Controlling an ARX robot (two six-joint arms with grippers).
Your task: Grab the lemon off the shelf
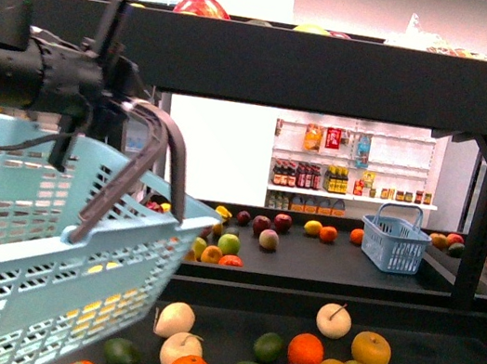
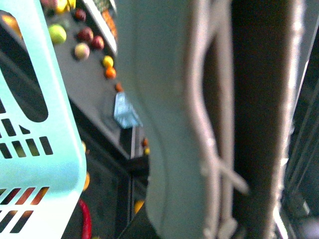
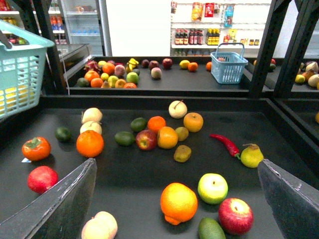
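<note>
Right up close in the right wrist view, the right gripper [image 3: 177,162] hangs over the lower tier of the black shelf [image 3: 134,174] with its two dark fingers [image 3: 65,204] spread wide and nothing between them. Just past them lie an orange [image 3: 178,203], a green-and-white apple [image 3: 213,188] and a red apple [image 3: 235,215]; further in are a red chilli [image 3: 225,144] touching a yellow pear [image 3: 251,155].

On the robot's left, the left gripper [image 1: 99,91] is closed on the grey-brown handle [image 1: 137,173] of a light blue basket [image 1: 18,227], which hangs tilted above the tier. The left wrist view is blurred and mostly filled by that handle and the basket's edge, so the jaws themselves are hard to make out.

Beyond a raised rim, the far tier carries another scatter of fruit. A yellow one there, seemingly the lemon [image 1: 313,227], sits just beside an orange fruit [image 1: 328,234] and near a small blue basket [image 1: 394,243]. Farthest back stands white wall shelving [image 1: 347,181] with bottles.
</note>
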